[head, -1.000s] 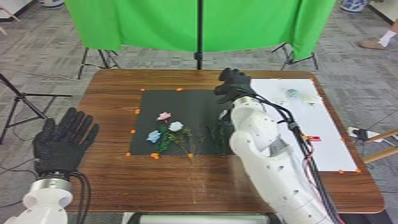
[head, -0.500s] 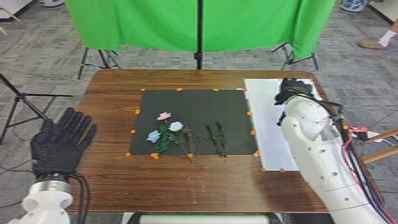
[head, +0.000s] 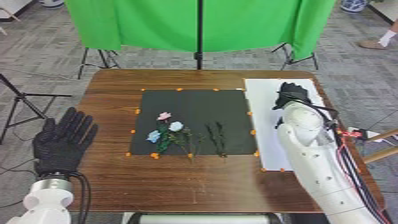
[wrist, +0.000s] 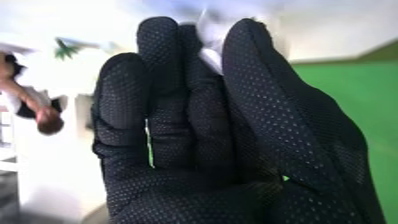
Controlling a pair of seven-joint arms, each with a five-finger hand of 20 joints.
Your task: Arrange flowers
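Observation:
My left hand (head: 60, 145) is open, palm up beside the table's left edge. On the black mat (head: 187, 102) lie a pink flower (head: 164, 116), a white flower (head: 176, 126) and a blue flower (head: 154, 136), with dark stems (head: 217, 139) to their right. My right hand (head: 291, 95) is over the upper part of the white sheet (head: 270, 145). In the right wrist view, my right hand (wrist: 191, 155) is closing its fingers and thumb together. A blurred whitish thing (wrist: 211, 59) shows between the thumb and fingers; I cannot tell whether they touch it.
Orange markers (head: 155, 156) edge the mat and sheet. A wooden rod (head: 382, 151) lies beyond the table's right side, and a red item is on my right arm's cables. Behind the table hangs a green cloth (head: 147, 27). A green leafy piece (wrist: 67, 49) shows in the right wrist view.
My right arm has swung from above the mat's right side to the white sheet, uncovering the dark stems. The pale flowers seen earlier on the sheet are now hidden. My left hand has hardly moved.

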